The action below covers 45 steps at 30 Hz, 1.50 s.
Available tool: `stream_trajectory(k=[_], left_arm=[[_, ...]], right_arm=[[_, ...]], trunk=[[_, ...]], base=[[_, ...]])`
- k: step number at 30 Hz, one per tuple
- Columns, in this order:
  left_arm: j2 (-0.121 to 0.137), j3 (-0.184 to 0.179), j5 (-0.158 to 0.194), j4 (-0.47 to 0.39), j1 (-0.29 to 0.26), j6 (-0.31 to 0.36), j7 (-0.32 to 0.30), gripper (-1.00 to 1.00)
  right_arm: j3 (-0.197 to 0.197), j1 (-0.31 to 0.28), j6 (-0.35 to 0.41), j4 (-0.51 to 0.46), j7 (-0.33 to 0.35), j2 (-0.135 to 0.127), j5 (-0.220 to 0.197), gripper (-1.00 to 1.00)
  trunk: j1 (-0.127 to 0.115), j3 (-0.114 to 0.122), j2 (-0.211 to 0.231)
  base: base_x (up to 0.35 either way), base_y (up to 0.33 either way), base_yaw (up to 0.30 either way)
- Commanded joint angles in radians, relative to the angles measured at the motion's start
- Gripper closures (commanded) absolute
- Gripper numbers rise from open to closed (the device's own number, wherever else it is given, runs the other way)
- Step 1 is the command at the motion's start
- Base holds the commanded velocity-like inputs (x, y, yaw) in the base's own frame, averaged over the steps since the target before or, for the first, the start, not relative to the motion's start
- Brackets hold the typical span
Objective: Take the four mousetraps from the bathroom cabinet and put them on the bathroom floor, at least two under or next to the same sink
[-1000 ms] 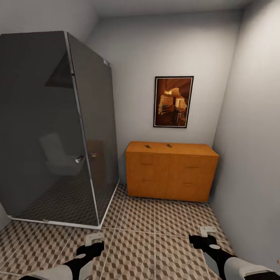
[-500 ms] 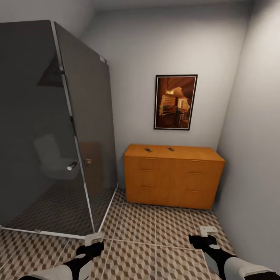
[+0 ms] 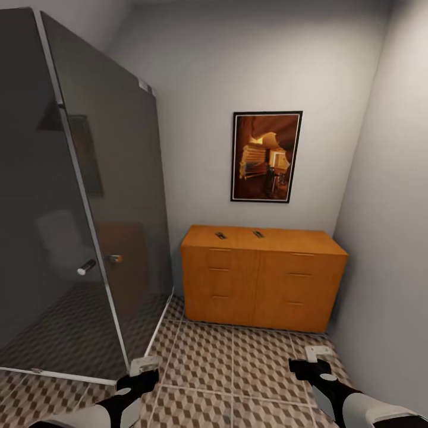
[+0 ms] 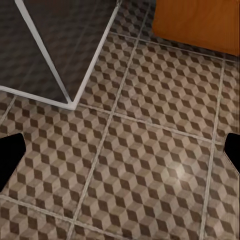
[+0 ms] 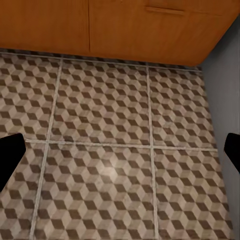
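Note:
The orange-brown cabinet (image 3: 261, 279) stands against the far wall. Two mousetraps (image 3: 220, 235) (image 3: 258, 234) lie as tiny dark-and-brown pieces on its flat top, near the back edge. Both arms hang low over the cube-patterned bathroom floor (image 3: 238, 356), well short of the cabinet. My left gripper (image 3: 142, 371) and right gripper (image 3: 310, 359) are open and hold nothing. In the left wrist view the left gripper (image 4: 120, 152) has its fingertips (image 4: 10, 155) far apart over bare tiles. The right gripper (image 5: 120, 152) looks the same, facing the cabinet's base (image 5: 120, 25). The bathroom sink is out of view.
A dark glass shower enclosure (image 3: 77, 208) with a metal frame and door handle (image 3: 87, 267) takes up the left side. A grey wall (image 3: 386, 238) closes the right side, next to the cabinet. A framed picture (image 3: 266, 156) hangs above the cabinet. Open tiled floor lies between me and the cabinet.
The whole view has shifted: the cabinet looks nearer and larger, and the shower enclosure has slid toward the left edge. Both arms keep the same pose, with the grippers still open.

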Motion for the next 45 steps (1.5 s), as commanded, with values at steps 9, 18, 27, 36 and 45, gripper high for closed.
stream_trajectory(k=[9, 18, 27, 36, 45], left_arm=[[-0.001, -0.008, 0.006, 0.004, -0.001, -0.007, 0.002, -1.0], [0.001, -0.008, 0.002, 0.008, -0.001, -0.07, 0.002, -1.0], [-0.001, -0.009, 0.0, 0.009, -0.001, -0.069, 0.002, -1.0], [-0.002, -0.01, -0.001, 0.009, -0.001, -0.066, 0.005, -1.0], [-0.002, -0.009, -0.001, 0.009, -0.001, -0.067, 0.005, -1.0]], right_arm=[[0.009, 0.0, -0.003, 0.001, -0.001, 0.0, -0.01, -1.0], [0.009, 0.0, -0.003, 0.001, -0.001, 0.0, -0.01, -1.0], [0.009, 0.0, -0.003, 0.001, -0.001, 0.0, -0.01, -1.0], [0.009, 0.0, -0.003, 0.001, -0.001, 0.0, -0.01, -1.0], [0.009, 0.0, -0.003, 0.001, -0.001, 0.0, -0.01, -1.0]], trunk=[[0.001, 0.0, -0.001], [0.001, 0.003, -0.001], [0.001, 0.005, -0.001], [0.001, 0.005, -0.001], [0.001, 0.005, -0.001]], base=[[0.286, -0.2, 0.064], [0.057, -0.047, 0.253], [0.016, -0.028, 0.134], [0.145, -0.231, 0.009], [0.251, -0.22, 0.001]])
